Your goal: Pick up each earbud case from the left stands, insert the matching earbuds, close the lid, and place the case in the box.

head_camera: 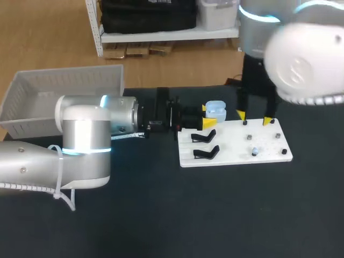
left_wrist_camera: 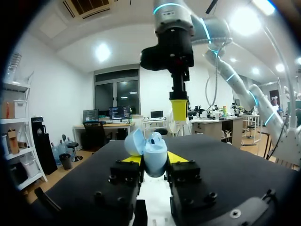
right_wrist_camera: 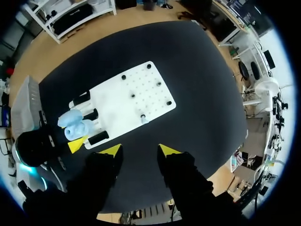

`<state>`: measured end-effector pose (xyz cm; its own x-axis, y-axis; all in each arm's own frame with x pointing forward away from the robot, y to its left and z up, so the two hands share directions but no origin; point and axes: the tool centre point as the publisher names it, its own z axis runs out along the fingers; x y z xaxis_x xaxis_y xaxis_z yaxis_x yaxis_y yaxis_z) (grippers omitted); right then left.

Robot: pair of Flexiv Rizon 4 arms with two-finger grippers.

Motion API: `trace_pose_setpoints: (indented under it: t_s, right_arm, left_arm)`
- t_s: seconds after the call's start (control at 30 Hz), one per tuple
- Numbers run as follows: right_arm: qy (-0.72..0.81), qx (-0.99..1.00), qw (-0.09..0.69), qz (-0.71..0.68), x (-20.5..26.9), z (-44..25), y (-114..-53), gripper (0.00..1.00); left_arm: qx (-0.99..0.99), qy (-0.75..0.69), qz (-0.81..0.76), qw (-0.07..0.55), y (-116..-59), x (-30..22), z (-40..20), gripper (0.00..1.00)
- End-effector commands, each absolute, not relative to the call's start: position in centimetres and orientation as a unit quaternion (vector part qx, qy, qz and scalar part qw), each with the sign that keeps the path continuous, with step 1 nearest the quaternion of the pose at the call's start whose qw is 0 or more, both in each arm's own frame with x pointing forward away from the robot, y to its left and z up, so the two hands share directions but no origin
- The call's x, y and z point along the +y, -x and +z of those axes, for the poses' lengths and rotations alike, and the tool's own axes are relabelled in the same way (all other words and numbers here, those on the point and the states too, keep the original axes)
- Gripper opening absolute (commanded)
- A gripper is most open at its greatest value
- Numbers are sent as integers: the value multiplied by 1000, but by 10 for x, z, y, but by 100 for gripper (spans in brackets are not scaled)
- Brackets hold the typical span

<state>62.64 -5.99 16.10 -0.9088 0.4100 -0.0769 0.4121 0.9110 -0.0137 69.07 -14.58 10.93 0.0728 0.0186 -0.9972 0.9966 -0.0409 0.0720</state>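
left gripper (left_wrist_camera: 155, 159) clamps the pale-blue plastic earbud case (left_wrist_camera: 153, 153), lid open, at the white pegboard's (head_camera: 231, 156) left end; right gripper (right_wrist_camera: 140, 150), part open and empty, hangs over the board, the nearer arm to the small pale earbud (right_wrist_camera: 142, 117) on it.

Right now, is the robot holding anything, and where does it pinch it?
The left pincer grips the open blue earbud case by its body's sides; the right pincer holds nothing.
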Motion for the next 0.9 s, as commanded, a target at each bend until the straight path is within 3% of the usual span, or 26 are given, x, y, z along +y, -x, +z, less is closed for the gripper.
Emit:
trace_pose_setpoints:
  t_s: [0.03,0.63,0.73,0.77,0.83,0.87,0.9]
  right_arm:
    - [-201,969,104,103,-71,155,-614,46]
    - [-148,981,89,87,-82,103,-625,45]
    - [-147,981,87,91,-83,103,-627,36]
    - [-145,981,87,93,-83,102,-627,28]
    - [-142,981,87,96,-84,103,-627,22]
    - [-141,981,88,96,-84,103,-627,2]
    - [-141,981,88,96,-84,103,-627,0]
  left_arm:
    - [476,-531,-485,506,-689,-146,109,0]
    - [476,-531,-485,506,-689,-146,109,0]
    - [476,-531,-485,506,-689,-146,109,0]
    - [476,-531,-485,506,-689,-146,109,0]
    - [476,-531,-485,506,-689,-146,109,0]
    - [476,-531,-485,506,-689,-146,109,0]
    - [476,-531,-485,506,-689,-146,109,0]
